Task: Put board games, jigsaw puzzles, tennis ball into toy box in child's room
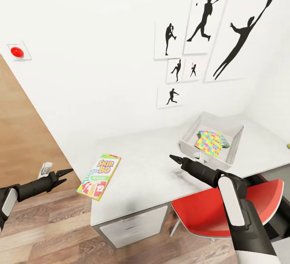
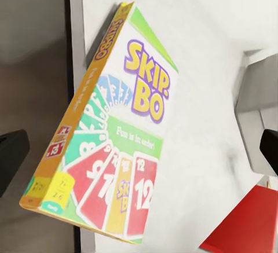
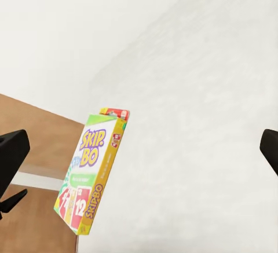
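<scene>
SKIP-BO board game (image 1: 99, 176): flat yellow/green/red card box, face up, tilted, lying over the left edge of the pale grey worktop (image 1: 153, 167), partly overhanging. Toy box (image 1: 189, 139): open grey tray at the worktop's back right, holding colourful jigsaw puzzle boxes (image 1: 210, 143), stacked and leaning inside.

Cut off: the red chair (image 1: 237, 207) is covered in part by the right arm and runs under the table (image 1: 153, 175). A small yellow-green object (image 1: 288, 145) at the head view's right edge is clipped; its kind cannot be told. In the toy box (image 1: 213, 135), the box beneath the jigsaw puzzle (image 1: 209, 143) is mostly hidden. In the wrist views, each finger (image 2: 11, 157) (image 3: 11, 154) is cropped by the frame. Small print on the SKIP-BO box (image 2: 124, 131) is too blurred to be read.
</scene>
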